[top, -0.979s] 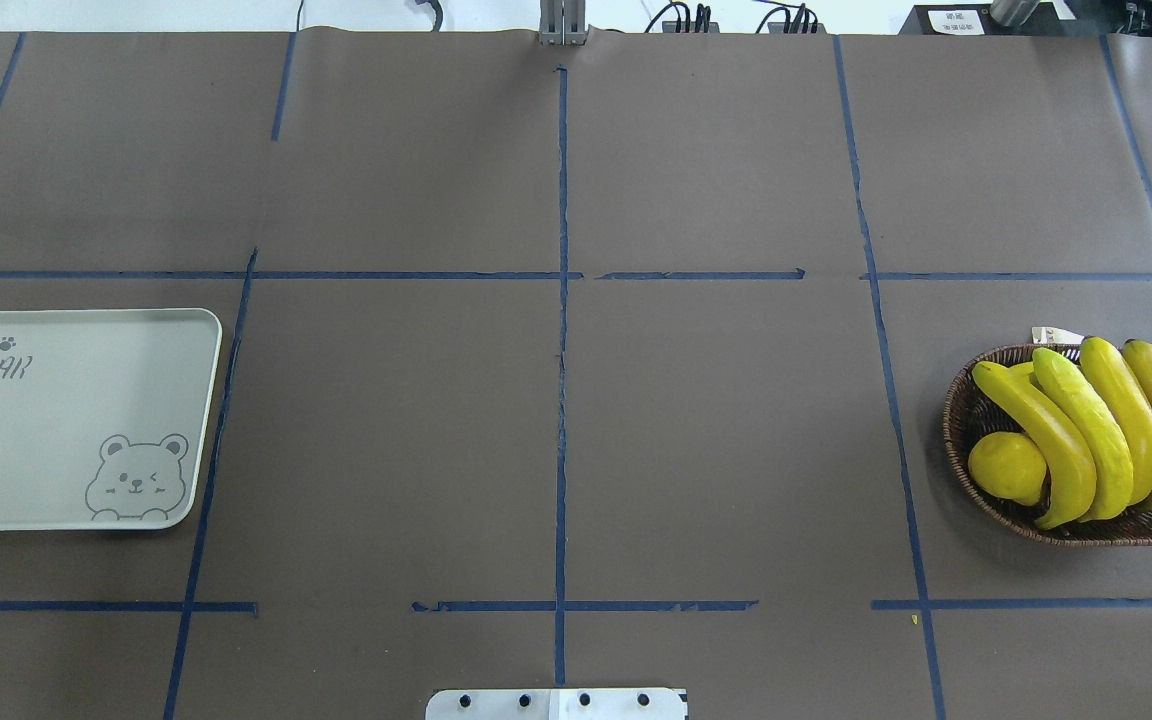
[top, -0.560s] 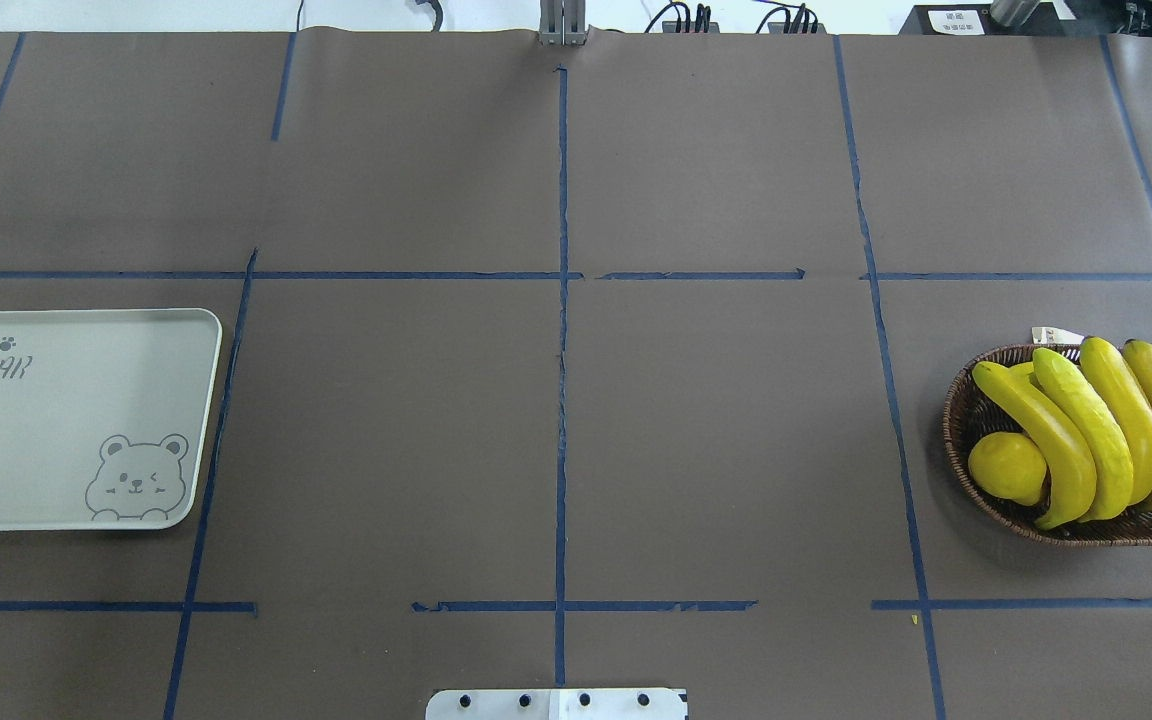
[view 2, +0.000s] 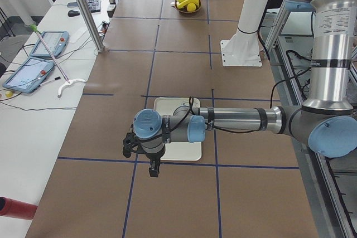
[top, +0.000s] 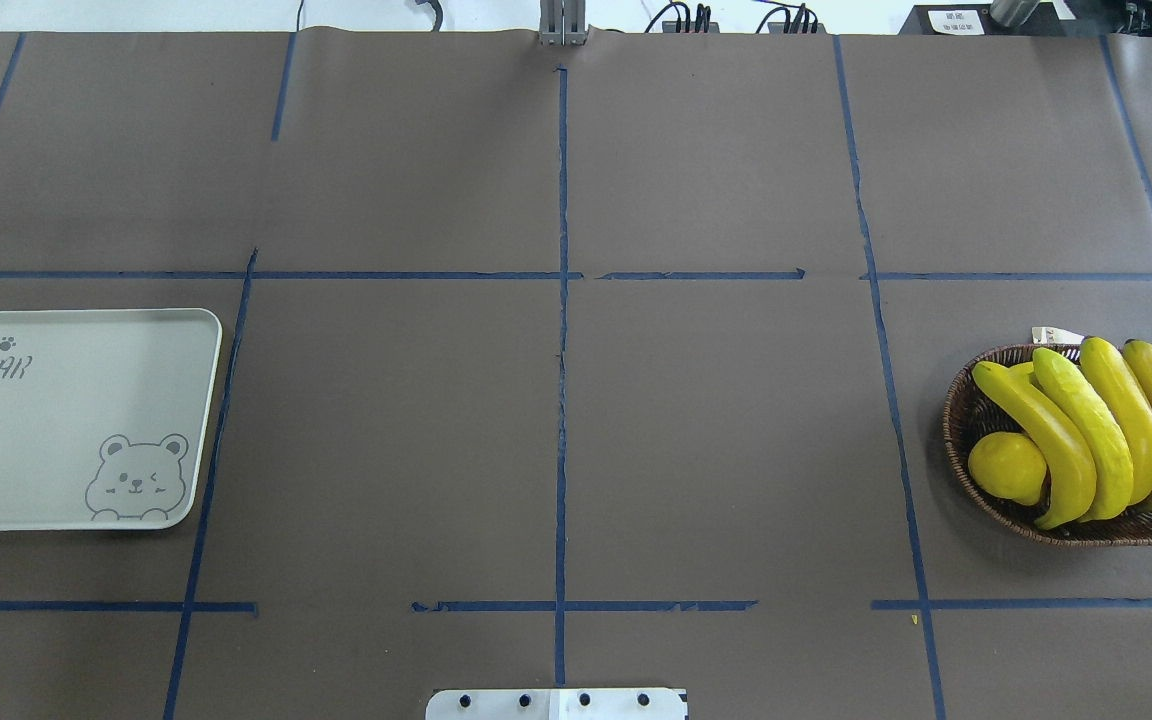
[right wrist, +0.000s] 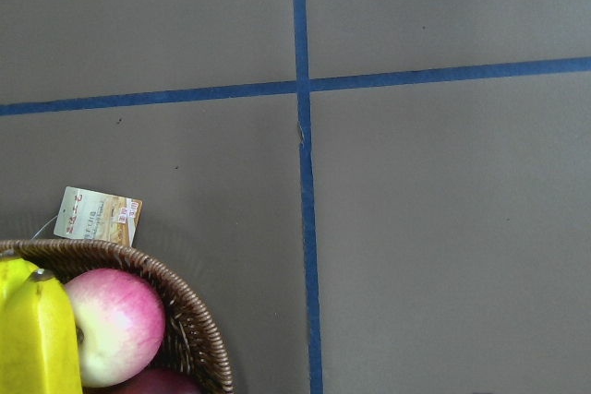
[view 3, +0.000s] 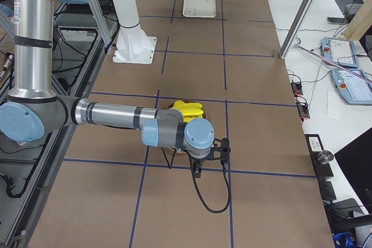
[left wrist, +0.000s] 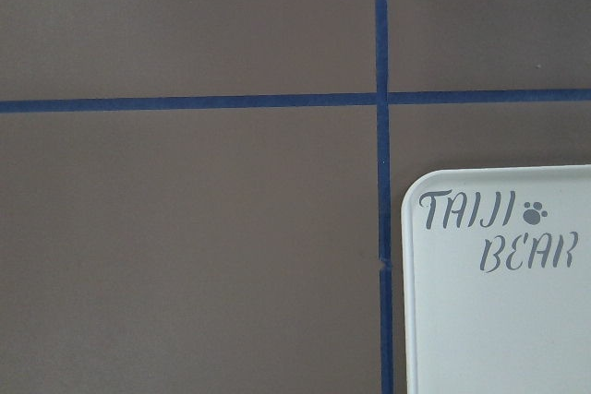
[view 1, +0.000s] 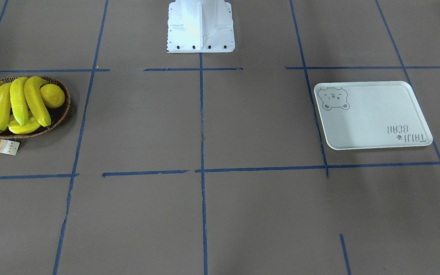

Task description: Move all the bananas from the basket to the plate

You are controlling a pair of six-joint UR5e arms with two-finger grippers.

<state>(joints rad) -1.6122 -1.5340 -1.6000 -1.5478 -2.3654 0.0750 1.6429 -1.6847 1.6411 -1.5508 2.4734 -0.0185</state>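
Several yellow bananas lie side by side in the brown wicker basket at the right edge of the table; they also show in the front view. The white bear-print plate lies empty at the left edge. Neither gripper shows in the overhead or front views. The left gripper hangs above the table beside the plate's lettered corner. The right gripper hangs just past the basket's far rim. I cannot tell whether either gripper is open or shut.
A round yellow lemon and a pink fruit lie in the basket with the bananas. A paper tag lies on the table by the rim. The robot's white base stands mid-table at the robot's edge.
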